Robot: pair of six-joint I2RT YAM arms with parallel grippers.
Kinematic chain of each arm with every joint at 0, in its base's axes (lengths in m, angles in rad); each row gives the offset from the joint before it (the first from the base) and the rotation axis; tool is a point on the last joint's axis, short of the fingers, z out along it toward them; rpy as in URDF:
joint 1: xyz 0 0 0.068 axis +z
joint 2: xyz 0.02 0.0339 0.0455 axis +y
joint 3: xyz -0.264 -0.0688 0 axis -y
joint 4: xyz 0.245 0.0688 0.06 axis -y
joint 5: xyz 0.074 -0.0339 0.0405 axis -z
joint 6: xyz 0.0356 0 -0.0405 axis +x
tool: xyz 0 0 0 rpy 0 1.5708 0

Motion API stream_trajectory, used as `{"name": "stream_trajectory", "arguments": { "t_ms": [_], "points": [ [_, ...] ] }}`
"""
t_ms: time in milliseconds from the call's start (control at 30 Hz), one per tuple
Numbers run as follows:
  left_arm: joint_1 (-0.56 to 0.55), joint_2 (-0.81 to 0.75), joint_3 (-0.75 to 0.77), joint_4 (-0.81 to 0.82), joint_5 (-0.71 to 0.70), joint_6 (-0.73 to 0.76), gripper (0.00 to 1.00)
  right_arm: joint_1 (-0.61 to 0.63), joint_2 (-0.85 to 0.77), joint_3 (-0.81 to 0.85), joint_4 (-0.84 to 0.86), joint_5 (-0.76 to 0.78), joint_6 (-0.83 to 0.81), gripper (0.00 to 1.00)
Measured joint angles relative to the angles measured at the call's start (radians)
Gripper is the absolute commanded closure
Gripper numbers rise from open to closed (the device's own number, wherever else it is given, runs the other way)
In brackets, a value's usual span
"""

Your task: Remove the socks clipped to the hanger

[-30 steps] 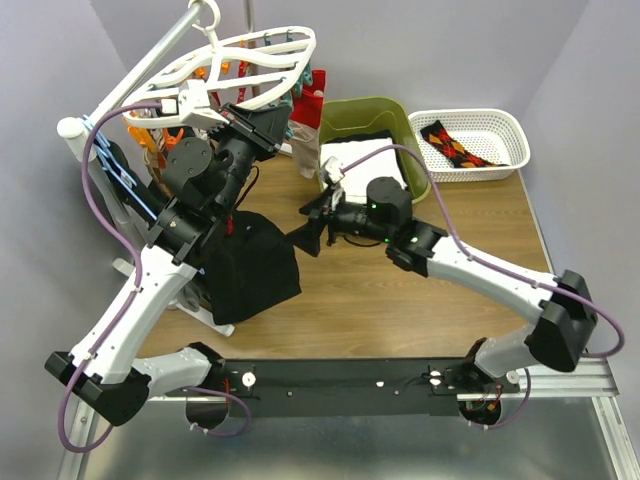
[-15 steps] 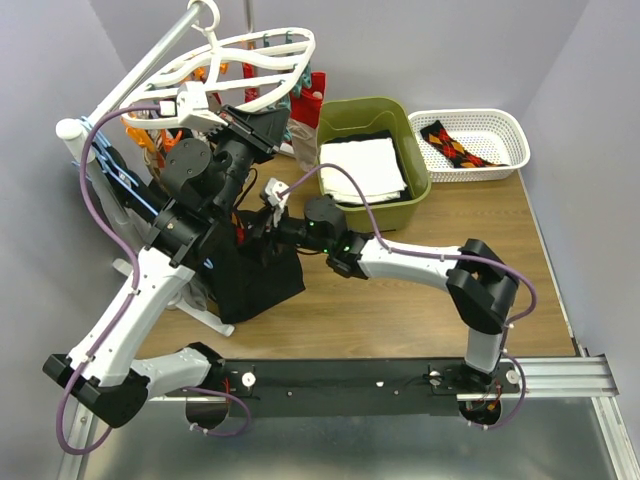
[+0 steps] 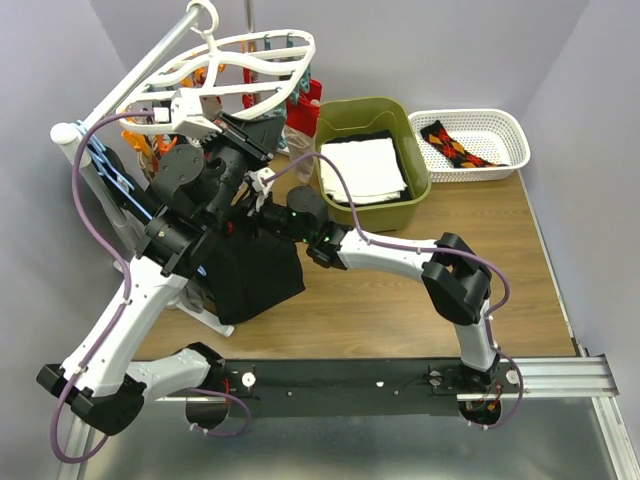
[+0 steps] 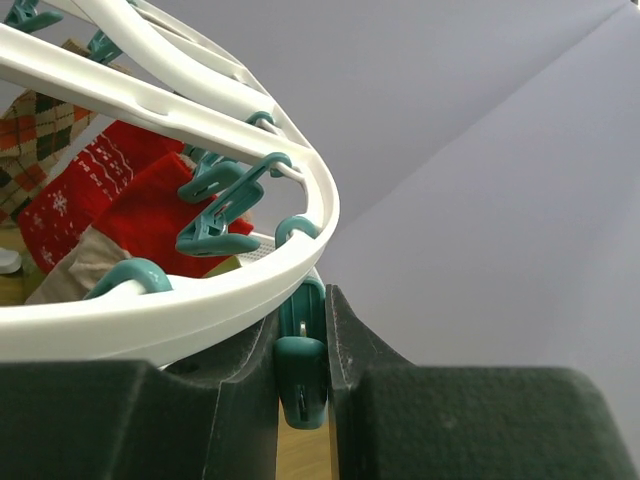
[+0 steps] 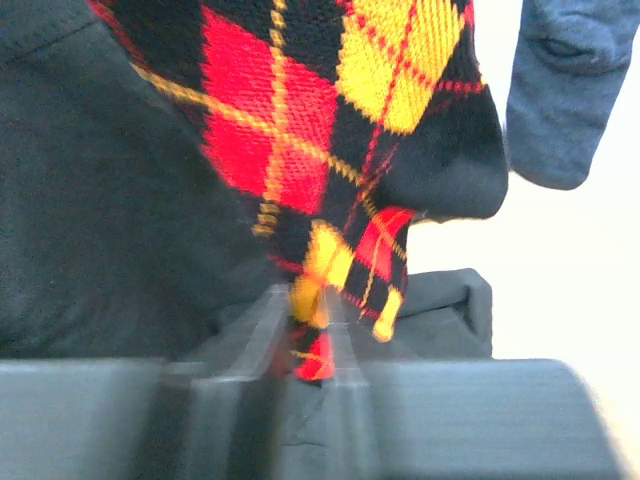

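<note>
The hanger, a white oval frame with teal and orange clips, hangs at the back left. My left gripper sits at its rim and is shut on a teal clip just under the hanger rim. Red socks and a beige argyle one dangle beyond it. My right gripper reaches in below the hanger, partly hidden by the left arm. It is shut on the lower tip of a black, red and yellow argyle sock that hangs down into the jaws of my right gripper.
A large black garment hangs under the frame, beside the held sock. A green bin holds folded white cloth. A white mesh basket at the back right holds an argyle sock. A blue-grey cloth hangs nearby.
The right arm swung left from the table's middle to under the hanger, and its jaws went from open to shut on the argyle sock. The left arm barely moved.
</note>
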Motion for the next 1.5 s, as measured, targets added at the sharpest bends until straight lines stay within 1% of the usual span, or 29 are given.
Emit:
{"name": "stream_trajectory", "arguments": {
  "t_ms": [33, 67, 133, 167, 233, 267, 367, 467, 633, 700, 800, 900, 1067, 1200, 1333, 1500],
  "points": [
    [0.000, -0.005, -0.002, -0.005, 0.000, 0.003, 0.78, 0.002, 0.000, 0.000, 0.001, 0.000, -0.002, 0.99],
    [0.000, -0.009, -0.005, -0.008, 0.000, 0.006, 0.73, 0.003, 0.000, 0.000, 0.002, -0.001, 0.002, 0.99],
    [-0.001, -0.022, -0.013, -0.021, 0.000, 0.019, 0.68, 0.005, 0.000, 0.000, -0.001, -0.003, 0.009, 0.99],
    [-0.001, -0.028, -0.019, -0.029, 0.000, 0.026, 0.58, 0.005, 0.000, -0.002, -0.002, -0.003, 0.010, 0.99],
    [-0.001, -0.046, -0.034, -0.050, 0.002, 0.049, 0.52, 0.005, -0.007, -0.023, -0.001, -0.003, 0.013, 0.99],
    [-0.002, -0.056, -0.041, -0.061, 0.011, 0.055, 0.45, 0.005, -0.012, -0.034, -0.005, -0.003, 0.016, 0.99],
    [-0.018, -0.093, -0.068, -0.103, 0.035, 0.092, 0.36, 0.005, -0.033, -0.072, -0.026, -0.003, 0.020, 0.99],
    [-0.023, -0.124, -0.081, -0.137, 0.055, 0.133, 0.36, 0.005, -0.074, -0.116, -0.045, -0.001, 0.026, 0.99],
    [-0.023, -0.176, -0.080, -0.177, 0.098, 0.204, 0.38, 0.005, -0.115, -0.120, -0.105, 0.001, 0.027, 0.99],
    [-0.023, -0.193, -0.073, -0.207, 0.100, 0.232, 0.40, 0.005, -0.125, -0.120, -0.127, 0.002, 0.027, 0.99],
    [-0.023, -0.207, -0.050, -0.271, 0.077, 0.259, 0.40, 0.005, -0.145, -0.119, -0.181, 0.007, 0.025, 0.99],
    [-0.023, -0.215, 0.002, -0.358, -0.006, 0.274, 0.40, 0.005, -0.166, -0.116, -0.253, 0.030, 0.016, 0.99],
    [-0.023, -0.225, 0.099, -0.478, -0.191, 0.272, 0.41, 0.005, -0.219, -0.116, -0.356, 0.077, 0.001, 0.99],
    [-0.023, -0.230, 0.155, -0.555, -0.324, 0.259, 0.46, 0.005, -0.298, -0.116, -0.422, 0.103, -0.007, 0.99],
    [-0.023, -0.217, 0.159, -0.605, -0.399, 0.222, 0.54, 0.005, -0.366, -0.116, -0.465, 0.114, -0.011, 0.99],
    [-0.023, -0.179, 0.159, -0.663, -0.474, 0.157, 0.54, 0.005, -0.428, -0.116, -0.509, 0.116, -0.023, 0.99]
  ]
}}
